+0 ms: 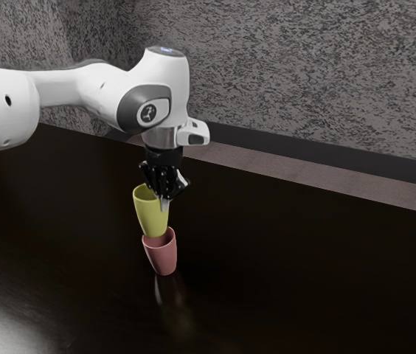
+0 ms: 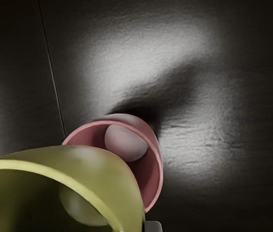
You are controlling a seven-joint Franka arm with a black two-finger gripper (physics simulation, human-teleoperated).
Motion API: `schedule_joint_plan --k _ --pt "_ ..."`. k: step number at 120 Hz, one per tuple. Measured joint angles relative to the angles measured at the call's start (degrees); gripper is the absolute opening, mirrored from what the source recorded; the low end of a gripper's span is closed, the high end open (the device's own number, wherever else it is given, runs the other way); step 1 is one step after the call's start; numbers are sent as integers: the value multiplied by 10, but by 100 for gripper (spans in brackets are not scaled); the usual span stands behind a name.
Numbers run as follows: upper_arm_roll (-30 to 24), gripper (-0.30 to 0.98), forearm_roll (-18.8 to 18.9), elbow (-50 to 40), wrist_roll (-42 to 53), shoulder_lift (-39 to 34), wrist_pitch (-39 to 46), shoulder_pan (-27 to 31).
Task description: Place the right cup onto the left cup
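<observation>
My gripper is at the rim of the yellow cup, shut on its wall on the side toward the exterior view's right. The yellow cup hangs with its mouth up, its base overlapping the far rim of the pink cup; whether the two touch I cannot tell. The pink cup stands upright on the dark table. In the wrist view the yellow cup looms large and covers part of the pink cup, whose inside is partly visible. A grey fingertip peeks out beside the yellow cup.
The dark table spreads around the cups. Beyond its far edge run a dark baseboard and a rough grey wall. The arm reaches in above the table from the exterior view's left.
</observation>
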Motion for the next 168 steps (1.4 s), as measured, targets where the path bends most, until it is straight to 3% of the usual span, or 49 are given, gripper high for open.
schedule_joint_plan --k 89,124,168 --pt "0 -9 -17 -21 -8 28 42 2" --pt "-4 39 -24 -21 -19 28 44 -1" --pt "-11 60 -24 -21 -39 -16 29 -6"
